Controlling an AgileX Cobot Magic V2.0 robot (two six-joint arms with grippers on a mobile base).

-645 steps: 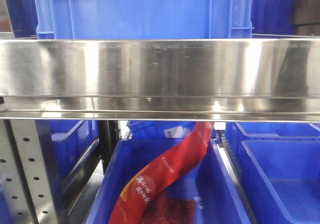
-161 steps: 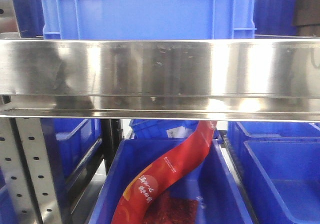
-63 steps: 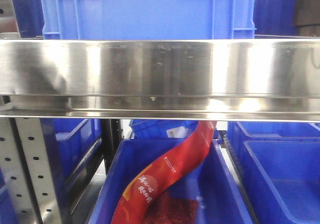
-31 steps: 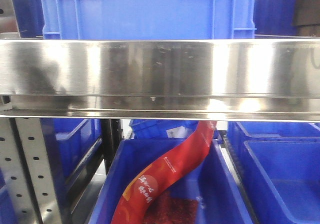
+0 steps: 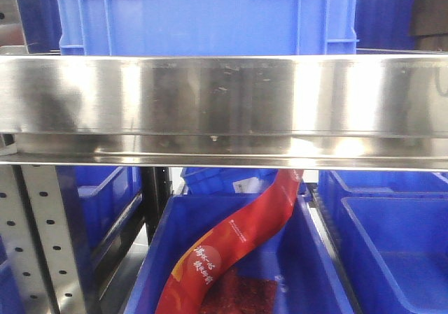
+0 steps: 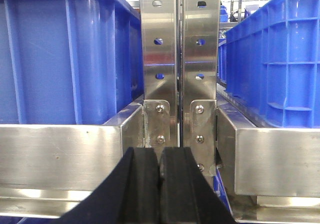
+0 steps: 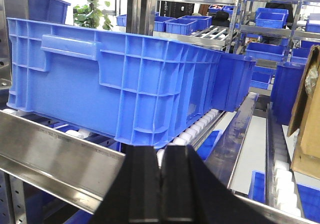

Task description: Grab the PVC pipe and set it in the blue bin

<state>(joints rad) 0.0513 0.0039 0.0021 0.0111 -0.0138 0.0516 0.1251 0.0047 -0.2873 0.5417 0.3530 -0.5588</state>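
Wrist views – left pincer (image 6: 160, 184) and right pincer (image 7: 160, 184) both pressed together, holding nothing

I see printing on the red package (image 5: 234, 247), lower centre of the front view: a line of white Chinese characters near its bottom end and small white text midway up, both too blurred to read. Nothing legible in either wrist view.

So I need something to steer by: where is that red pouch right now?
In the front-facing view, the red pouch leans diagonally in the lower blue bin, just below the steel shelf rail, centre of frame. Neither wrist view shows it.
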